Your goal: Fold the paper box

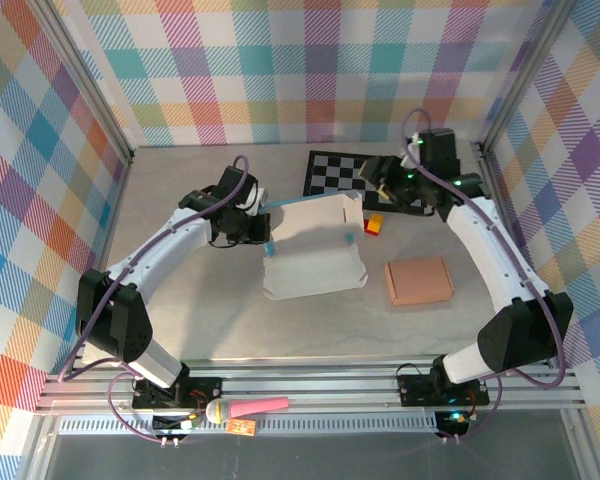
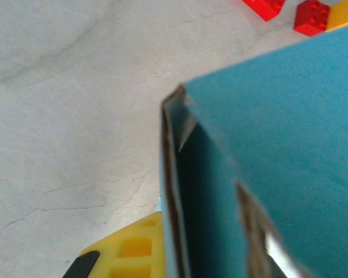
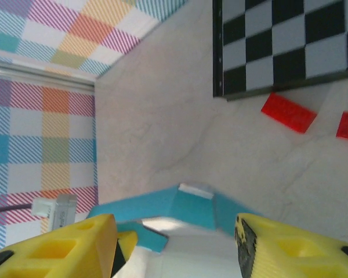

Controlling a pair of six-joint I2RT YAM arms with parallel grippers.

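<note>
The paper box (image 1: 315, 255), white inside and teal outside, is held up half-formed over the table's middle with its back wall raised. My left gripper (image 1: 267, 222) is at the box's back left corner, shut on the teal wall (image 2: 278, 127). One yellow finger (image 2: 127, 249) shows pressed against the wall's edge, and the wall hides the other. My right gripper (image 1: 378, 187) hovers at the box's back right corner. Its yellow fingers (image 3: 64, 249) stand apart and open, with the box's teal corner flaps (image 3: 191, 207) between and just ahead of them.
A checkered mat (image 1: 345, 172) lies behind the box. Red and yellow bricks (image 1: 374, 225) sit right of the box's back corner, and red bricks (image 3: 289, 112) also lie by the mat's edge. A folded brown box (image 1: 418, 281) rests to the right. Plaid walls enclose the table.
</note>
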